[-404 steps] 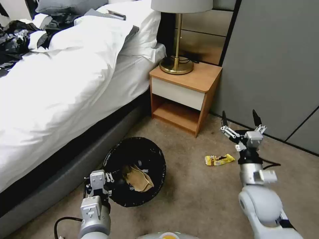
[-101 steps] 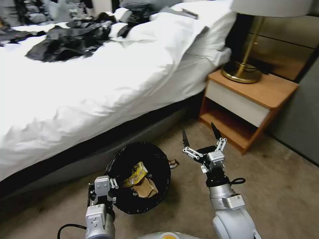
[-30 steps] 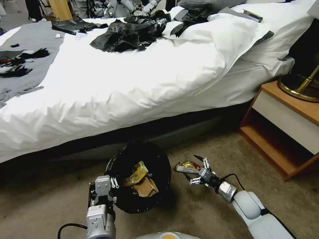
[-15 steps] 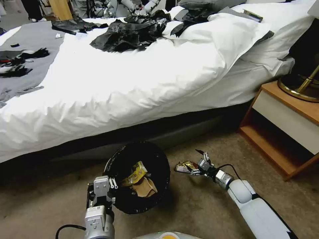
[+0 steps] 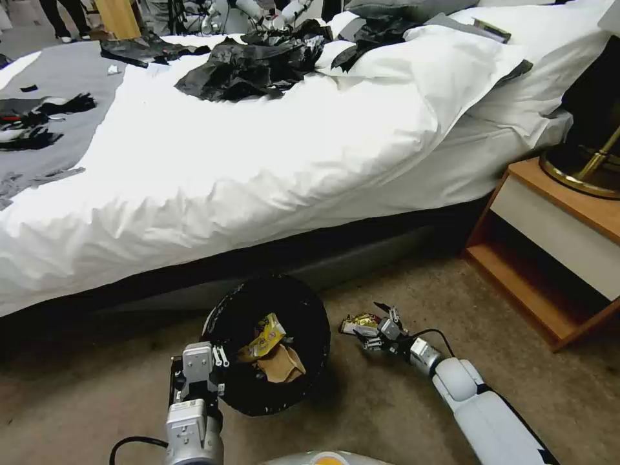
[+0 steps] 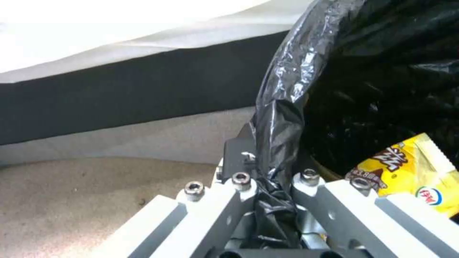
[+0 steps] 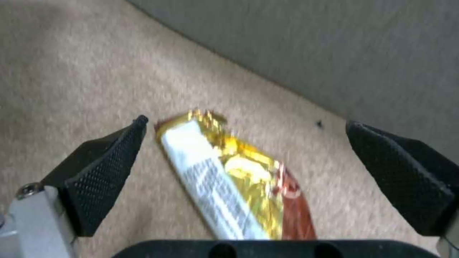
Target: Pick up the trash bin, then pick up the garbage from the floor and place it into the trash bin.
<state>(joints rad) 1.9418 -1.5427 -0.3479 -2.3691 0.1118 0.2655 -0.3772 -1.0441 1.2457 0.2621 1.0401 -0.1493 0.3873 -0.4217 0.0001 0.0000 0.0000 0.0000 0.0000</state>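
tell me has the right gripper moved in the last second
Yes. The right gripper has edged nearer the trash bin, so the gold wrapper, lying in the same spot on the floor, now sits between its open fingers.

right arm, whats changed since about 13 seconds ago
The right end effector came down from above the floor to straddle a gold wrapper beside the trash bin, fingers open. The yellow wrapper, once on the floor, now lies in the bin. The left end effector stays clamped on the rim.
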